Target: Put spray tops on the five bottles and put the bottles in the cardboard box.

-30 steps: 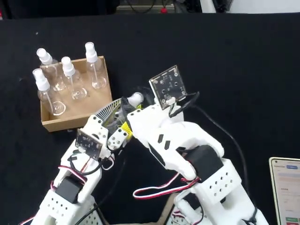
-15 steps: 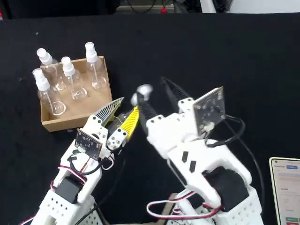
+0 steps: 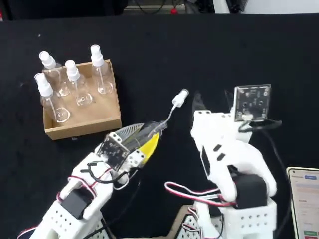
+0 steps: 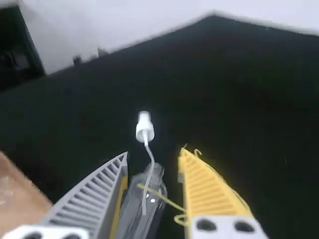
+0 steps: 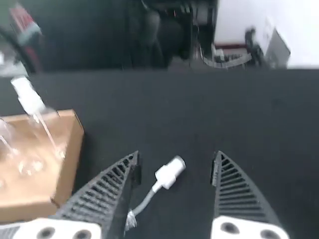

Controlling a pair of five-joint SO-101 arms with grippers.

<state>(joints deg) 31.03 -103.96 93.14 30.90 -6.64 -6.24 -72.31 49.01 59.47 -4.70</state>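
My left gripper [image 3: 149, 132] is shut on a clear bottle [image 3: 151, 130] lying tilted between its grey and yellow fingers. A white spray top [image 3: 180, 96] sticks out beyond the bottle's neck, its thin tube running back into the bottle. The left wrist view has the bottle [image 4: 144, 199] between the fingers and the spray top [image 4: 145, 125] ahead of them. My right gripper [image 3: 199, 101] stands open just right of the spray top, apart from it. Seen from the right wrist, the spray top [image 5: 169, 172] lies between and beyond the open gripper [image 5: 174, 157].
A cardboard box [image 3: 94, 119] at the left holds several upright bottles with spray tops, one being [image 3: 101, 69]. The box [image 5: 55, 169] also appears beside my right gripper's finger. A lit screen [image 3: 304, 199] lies at the table's right edge. Black tabletop stretches behind.
My right gripper has let go of the spray top and drawn back to the right. My left gripper has swung right with the bottle, the spray top now sticking out beyond its neck.
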